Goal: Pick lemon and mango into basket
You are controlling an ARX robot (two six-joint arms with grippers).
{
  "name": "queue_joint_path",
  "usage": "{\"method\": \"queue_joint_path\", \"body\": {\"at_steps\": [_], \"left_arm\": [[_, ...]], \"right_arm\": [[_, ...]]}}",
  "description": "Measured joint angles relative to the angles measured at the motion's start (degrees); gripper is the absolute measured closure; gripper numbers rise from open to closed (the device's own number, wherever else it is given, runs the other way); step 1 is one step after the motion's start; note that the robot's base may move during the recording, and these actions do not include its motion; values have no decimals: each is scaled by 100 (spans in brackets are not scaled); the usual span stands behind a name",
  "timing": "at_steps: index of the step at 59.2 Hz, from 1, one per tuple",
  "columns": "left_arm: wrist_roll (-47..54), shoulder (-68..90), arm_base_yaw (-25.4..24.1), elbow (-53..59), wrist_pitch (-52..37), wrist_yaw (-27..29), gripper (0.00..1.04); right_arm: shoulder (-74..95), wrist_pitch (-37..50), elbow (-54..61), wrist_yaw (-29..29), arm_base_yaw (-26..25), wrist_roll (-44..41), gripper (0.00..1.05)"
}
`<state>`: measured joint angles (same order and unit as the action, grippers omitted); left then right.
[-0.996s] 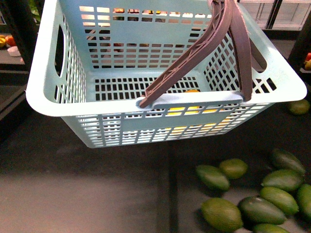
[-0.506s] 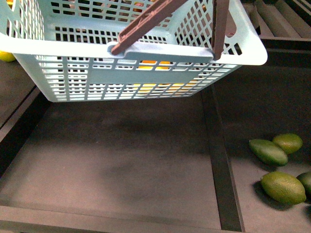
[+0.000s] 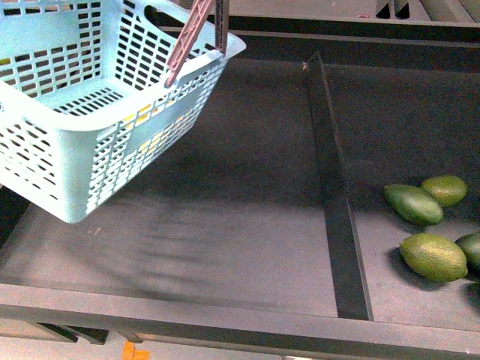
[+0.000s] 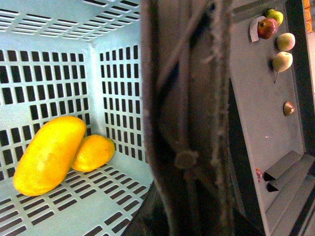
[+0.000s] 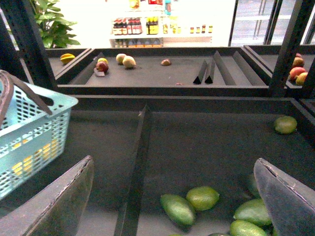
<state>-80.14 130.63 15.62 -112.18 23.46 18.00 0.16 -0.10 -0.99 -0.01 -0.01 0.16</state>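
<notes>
My right gripper (image 5: pixel 172 196) is spread wide, grasping nothing. The light turquoise slotted plastic basket (image 4: pixel 113 73) holds 2 fruits: 1 smooth yellow-orange mango (image 4: pixel 49 153) and 1 smaller yellow lemon (image 4: pixel 93 152), touching.

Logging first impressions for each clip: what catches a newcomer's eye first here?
The turquoise basket fills the front view's upper left, hanging tilted above the dark shelf. The left wrist view shows a bright mango and a smaller yellow fruit touching in its corner. Green fruits lie right of the divider.

A shop: produce display bins (image 5: pixel 197 147), stocked bottle shelves (image 5: pixel 147 27) behind.
</notes>
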Motion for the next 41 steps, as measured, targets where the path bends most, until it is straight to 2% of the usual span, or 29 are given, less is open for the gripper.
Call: {"method": "queue_joint_path", "body": {"at_steps": [14, 35, 41], "left_arm": [[-555, 605, 61, -146, -256, -763, 100], [-678, 442, 111, 540, -942, -748, 100], [-796, 389, 109, 787, -1119, -704, 84]], "right_arm": [[0, 0, 0, -2, 0, -2, 9], [0, 0, 0, 0, 0, 0, 9], [0, 0, 0, 0, 0, 0, 9]]}}
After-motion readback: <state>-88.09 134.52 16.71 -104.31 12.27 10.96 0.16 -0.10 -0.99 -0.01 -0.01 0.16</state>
